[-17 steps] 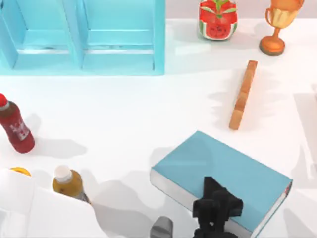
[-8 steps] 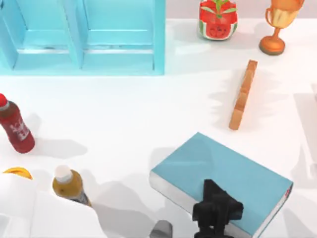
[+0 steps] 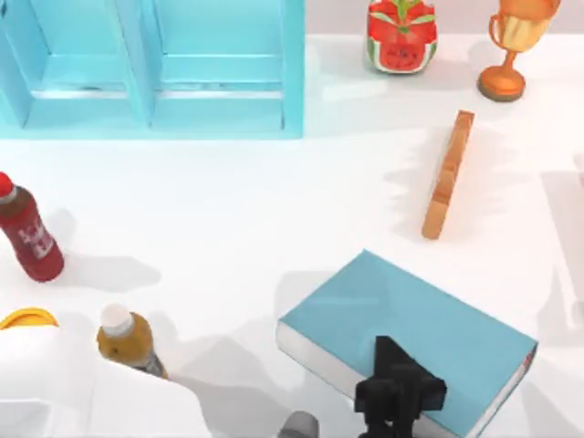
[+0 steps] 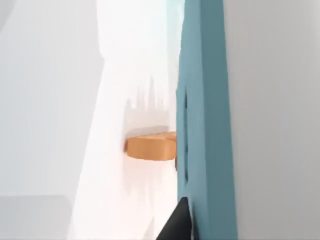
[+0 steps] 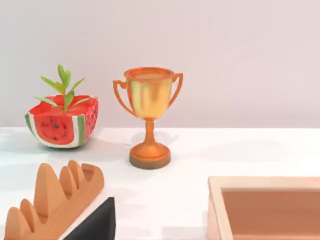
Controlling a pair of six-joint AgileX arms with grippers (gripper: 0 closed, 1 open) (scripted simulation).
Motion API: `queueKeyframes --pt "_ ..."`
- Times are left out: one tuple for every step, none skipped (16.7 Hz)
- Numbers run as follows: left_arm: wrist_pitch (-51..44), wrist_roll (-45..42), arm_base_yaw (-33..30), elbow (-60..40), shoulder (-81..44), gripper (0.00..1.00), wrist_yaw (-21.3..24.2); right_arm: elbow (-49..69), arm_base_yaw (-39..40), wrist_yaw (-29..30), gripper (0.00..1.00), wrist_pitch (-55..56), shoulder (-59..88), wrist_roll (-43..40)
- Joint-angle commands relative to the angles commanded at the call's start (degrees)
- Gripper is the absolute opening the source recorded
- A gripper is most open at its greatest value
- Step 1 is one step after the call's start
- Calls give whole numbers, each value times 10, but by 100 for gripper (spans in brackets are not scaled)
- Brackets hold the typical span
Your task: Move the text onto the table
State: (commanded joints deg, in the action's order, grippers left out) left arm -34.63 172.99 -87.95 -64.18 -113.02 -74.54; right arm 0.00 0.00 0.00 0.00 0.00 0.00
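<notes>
- Text (image 3: pixel 411 333) lies cover-up over the table (image 3: pixel 228 210), the broad white surface under everything. It sits in the near part, right of centre, skewed to the table's edges.
- Light-blue shelf unit (image 3: pixel 155 64) stands at the far left, well apart from the text, with open table between them. That gap is the likely reason the book is brought down here.
- Whether the text's underside already touches the table cannot be told. A shadow band off its left corner suggests it may be just clear.
- Left arm (image 3: pixel 82 401) reaches in from the near left. The left gripper (image 3: pixel 399 397) sits over the text's near long edge.
- The jaws appear closed on the cover and pages, a pinch at the edge that keeps the book level. In the left wrist view a dark fingertip (image 4: pixel 177 225) lies against the blue cover (image 4: pixel 205 120).
- Toothed wooden rack (image 3: pixel 447 173) lies beyond the text, near but apart from it, so the landing spot is unobstructed.
- Red bottle (image 3: pixel 27 233) and amber bottle (image 3: pixel 128 338) stand at the left, well clear of the book.
- Watermelon planter (image 3: pixel 401 36) and trophy (image 3: pixel 516 46) stand at the far right.
- Right gripper (image 5: pixel 94 224) is idle, facing the trophy. Its state cannot be told.
</notes>
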Motion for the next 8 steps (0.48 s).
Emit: queueKeyframes --pt "6 0 0 3 -4 0 0 0 0 0 100 0 0 0" --pt "14 -1 0 6 -9 0 0 0 0 0 100 0 0 0" --pt "24 -2 0 9 -14 0 0 0 0 0 100 0 0 0" --pt "33 -2 0 13 -19 0 0 0 0 0 100 0 0 0" --pt "40 -2 0 16 -24 0 1 0 0 0 100 0 0 0" --pt "41 -2 0 16 -24 0 1 0 0 0 100 0 0 0" --pt "41 -2 0 16 -24 0 1 0 0 0 100 0 0 0" --pt "41 -2 0 16 -24 0 1 0 0 0 100 0 0 0"
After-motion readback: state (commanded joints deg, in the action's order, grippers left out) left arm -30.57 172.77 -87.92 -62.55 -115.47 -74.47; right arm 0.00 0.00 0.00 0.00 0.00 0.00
